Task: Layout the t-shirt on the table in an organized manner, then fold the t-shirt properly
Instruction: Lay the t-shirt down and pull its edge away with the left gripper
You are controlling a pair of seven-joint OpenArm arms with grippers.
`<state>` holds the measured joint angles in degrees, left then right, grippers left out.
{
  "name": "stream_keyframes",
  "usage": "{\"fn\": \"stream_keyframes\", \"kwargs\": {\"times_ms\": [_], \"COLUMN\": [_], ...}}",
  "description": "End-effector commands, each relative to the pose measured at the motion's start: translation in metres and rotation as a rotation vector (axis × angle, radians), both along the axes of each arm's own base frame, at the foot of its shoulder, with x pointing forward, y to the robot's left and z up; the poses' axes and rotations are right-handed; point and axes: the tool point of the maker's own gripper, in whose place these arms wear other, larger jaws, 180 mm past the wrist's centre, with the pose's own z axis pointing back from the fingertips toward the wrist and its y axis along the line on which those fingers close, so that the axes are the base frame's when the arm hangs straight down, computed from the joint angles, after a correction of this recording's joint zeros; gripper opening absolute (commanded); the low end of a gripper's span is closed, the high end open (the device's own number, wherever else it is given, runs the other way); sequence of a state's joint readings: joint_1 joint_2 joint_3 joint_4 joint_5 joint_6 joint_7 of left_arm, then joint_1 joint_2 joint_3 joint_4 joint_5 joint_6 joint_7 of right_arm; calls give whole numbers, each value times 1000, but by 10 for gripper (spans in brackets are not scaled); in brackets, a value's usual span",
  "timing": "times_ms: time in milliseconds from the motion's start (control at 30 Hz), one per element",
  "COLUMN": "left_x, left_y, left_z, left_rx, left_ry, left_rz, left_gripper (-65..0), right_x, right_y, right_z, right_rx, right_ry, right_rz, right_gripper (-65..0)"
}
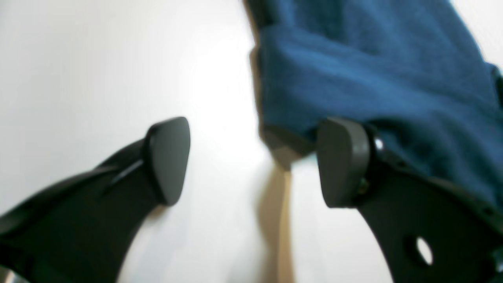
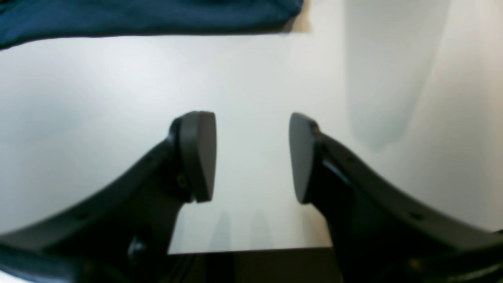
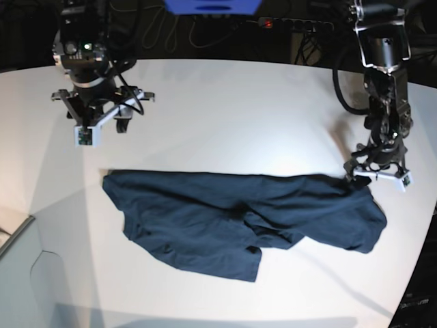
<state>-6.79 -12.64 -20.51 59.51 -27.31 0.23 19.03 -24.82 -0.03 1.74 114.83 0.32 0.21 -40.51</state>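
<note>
In the base view, the arm at the upper left of the frame carries the right pincer (image 3: pixel 102 126), which hangs above bare white worktop (image 3: pixel 239 109), well apart from the cloth. Its jaws stand apart with nothing between them; the right wrist view shows only worktop in the gap and the shirt's edge along the top of the frame. Dark cables (image 3: pixel 171 31) run along the top edge behind the worktop. The t-shirt (image 3: pixel 232 219) lies rumpled across the lower middle, dark navy, stretched in a long band from left to right, with a flap folded over near its centre. At the right, the left pincer (image 3: pixel 377 171) sits at the shirt's upper right corner, jaws spread, one fingertip (image 1: pixel 344 163) against the blue cloth without clamping it.
</note>
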Motion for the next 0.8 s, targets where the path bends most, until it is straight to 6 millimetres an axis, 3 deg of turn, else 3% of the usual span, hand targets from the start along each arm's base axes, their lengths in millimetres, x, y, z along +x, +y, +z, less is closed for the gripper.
{"fn": "stream_keyframes", "kwargs": {"times_ms": [0, 367, 467, 700, 767], "left_x": [17, 45, 43, 43, 46], "left_y": [7, -35, -34, -20, -17], "left_z": [21, 27, 17, 20, 31], "left_rx": [22, -1, -14, -29, -37], "left_ry": [-67, -86, -62, -73, -108], "left_rz": [1, -91, -82, -32, -11], "left_gripper": [-165, -185, -280, -650, -637], "right_x": [5, -4, -6, -6, -6], "right_y": [0, 4, 4, 4, 4], "right_z": [9, 3, 2, 2, 2], "right_rx": [-3, 16, 16, 16, 16], "right_ry": [-39, -16, -11, -10, -10], "right_rz": [0, -10, -10, -10, -10], "right_gripper": [-348, -348, -348, -348, -348]}}
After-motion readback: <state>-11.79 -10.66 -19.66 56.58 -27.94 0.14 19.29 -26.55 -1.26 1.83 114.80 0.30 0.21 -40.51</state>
